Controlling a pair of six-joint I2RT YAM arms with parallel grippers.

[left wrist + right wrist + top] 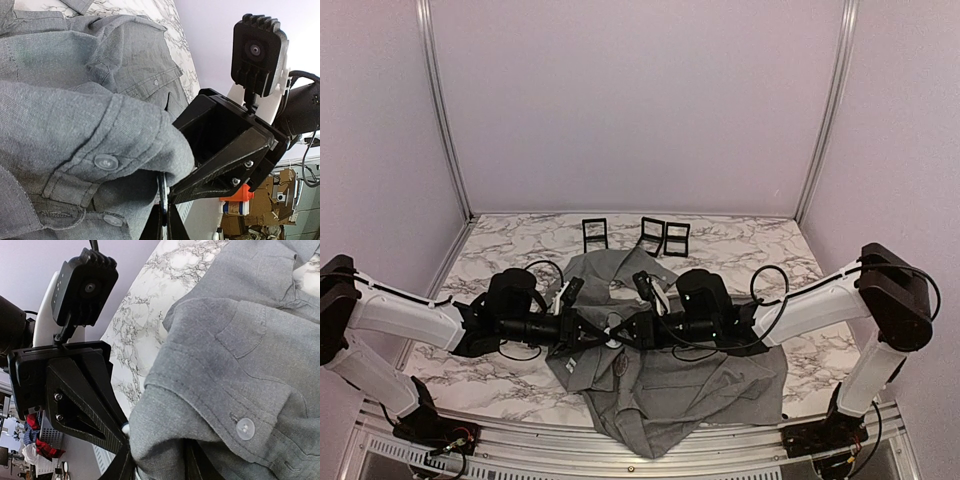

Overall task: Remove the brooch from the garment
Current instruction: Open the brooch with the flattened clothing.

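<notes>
Two pincers faced tip to tip over the shirt (710, 385) front: left pincer (164, 217) closed under a raised fold (150, 142), right pincer (160, 465) apart astride it; brooch unseen.

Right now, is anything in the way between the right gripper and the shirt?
Nothing visible does. The right gripper already straddles a bunched fold of the garment, with the left gripper shut close beside it. I can't make out the brooch.
</notes>
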